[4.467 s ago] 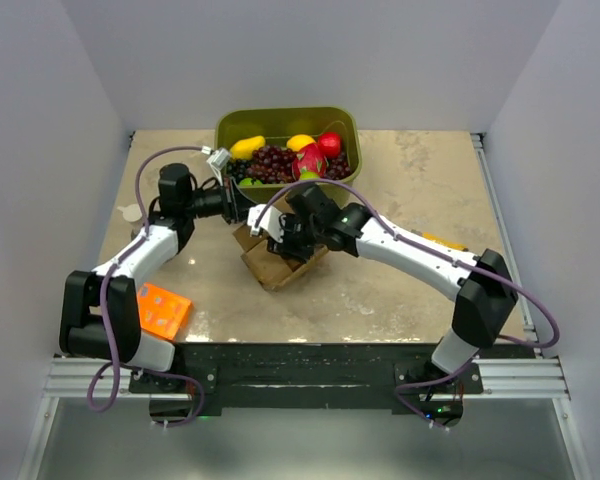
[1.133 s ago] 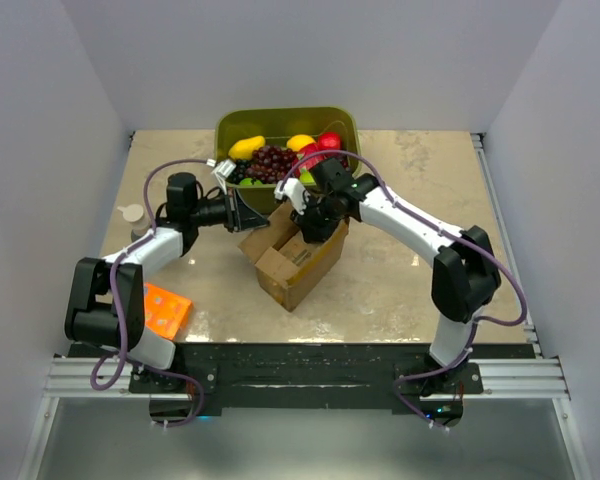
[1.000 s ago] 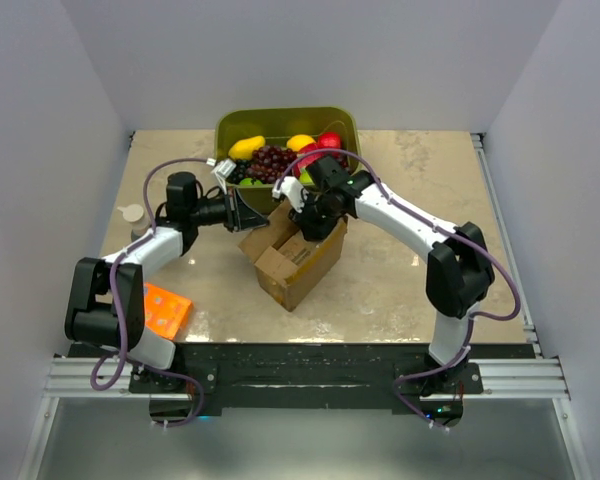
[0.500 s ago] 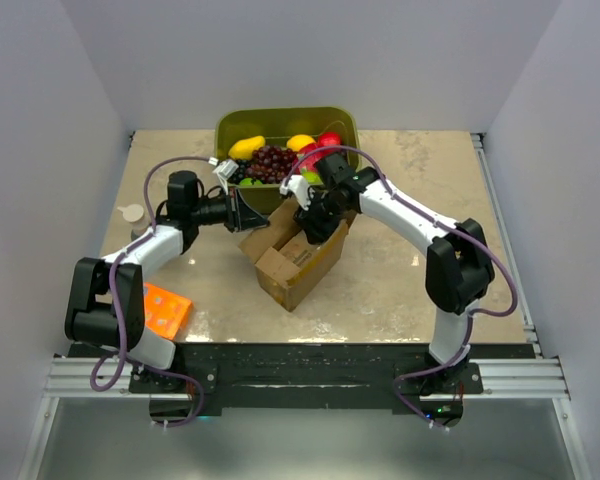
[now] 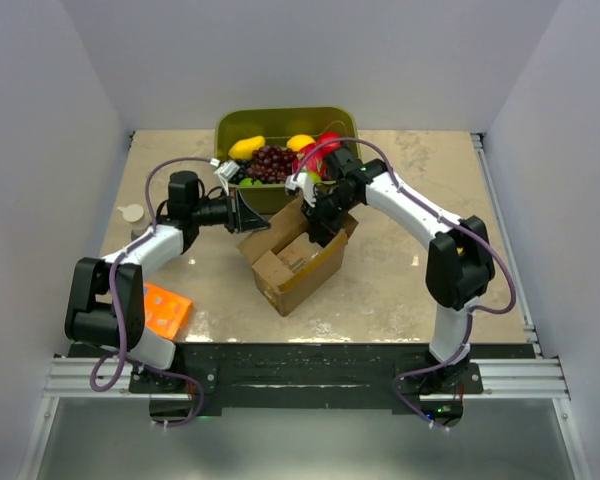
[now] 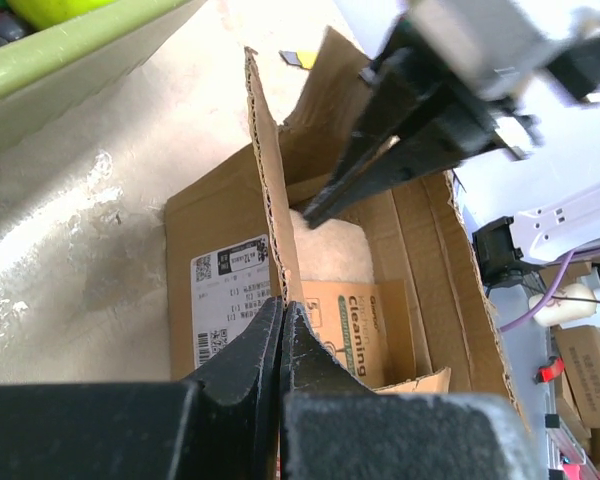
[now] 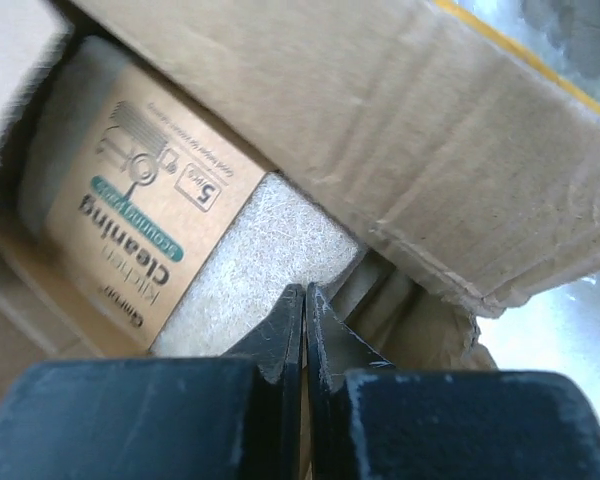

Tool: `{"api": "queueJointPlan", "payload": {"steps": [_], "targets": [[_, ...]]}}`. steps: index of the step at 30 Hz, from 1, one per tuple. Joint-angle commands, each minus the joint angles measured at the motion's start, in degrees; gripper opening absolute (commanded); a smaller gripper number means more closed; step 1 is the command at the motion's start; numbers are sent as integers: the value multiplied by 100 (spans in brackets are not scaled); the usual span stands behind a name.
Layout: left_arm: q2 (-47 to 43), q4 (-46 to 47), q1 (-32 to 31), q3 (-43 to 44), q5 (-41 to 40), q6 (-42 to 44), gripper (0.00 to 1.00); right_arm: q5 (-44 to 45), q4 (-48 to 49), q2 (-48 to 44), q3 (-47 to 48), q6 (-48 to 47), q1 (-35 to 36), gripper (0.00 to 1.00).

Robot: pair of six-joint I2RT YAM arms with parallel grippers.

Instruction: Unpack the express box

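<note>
— Pinning the left-side flap (image 6: 265, 190) of the express box (image 5: 295, 268) with the left tool (image 6: 282, 308), fingers clamped on the cardboard edge.
— And the right tool (image 7: 305, 292)?
— Pressed together, nothing visible between, tips down inside the open box, at or just above the cleaning-pad pack (image 7: 130, 200).
— Box position?
— Mid-bench, just in front of the green bin (image 5: 227, 128), long axis slanting near-left to far-right.
— Pack relative to that tip?
— Flat on the box floor, running from the tip toward the near-left end. Nearer the right arm; probably needs parting first.
</note>
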Motion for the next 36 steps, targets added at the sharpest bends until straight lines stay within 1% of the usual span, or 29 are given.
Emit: {"api": "queueJointPlan", "payload": {"steps": [1,5,8,10,12,14,15,16,17,18,21,24,29,34,36], "targets": [[-54,120,27,268,-151,251,0,-227,-209,-825,452,118,119,0],[-54,-65,27,374,-195,409,0,-104,81,-1160,812,452,119,0],[-63,-109,27,374,-213,427,0,-25,-58,-1301,1076,558,119,0],[-71,-135,19,365,-213,453,0,255,-129,-1414,1164,593,119,0],[-80,-170,27,365,-222,488,0,466,-234,-1511,1130,559,101,0],[-98,-161,27,383,-230,488,0,467,-427,-1512,999,514,101,0],[-106,-161,19,418,-222,480,0,459,-419,-1495,919,706,92,1],[-115,-161,19,444,-204,480,0,415,-410,-1451,849,821,92,6],[-115,-170,19,462,-204,488,0,380,-384,-1337,753,900,92,13],[-98,-214,19,506,-195,523,0,327,-332,-1284,708,1031,101,27],[-80,-240,19,523,-195,532,0,300,-199,-1021,655,1182,119,38],[-89,-240,19,506,-178,532,0,292,-348,-634,848,1104,119,42],[-124,-214,19,427,-169,550,0,484,-445,-124,1147,1121,128,43],[-107,-179,19,418,-169,524,0,801,-560,184,1077,1077,136,48],[-98,-170,19,436,-186,524,0,766,-586,219,928,1024,145,47]]}}
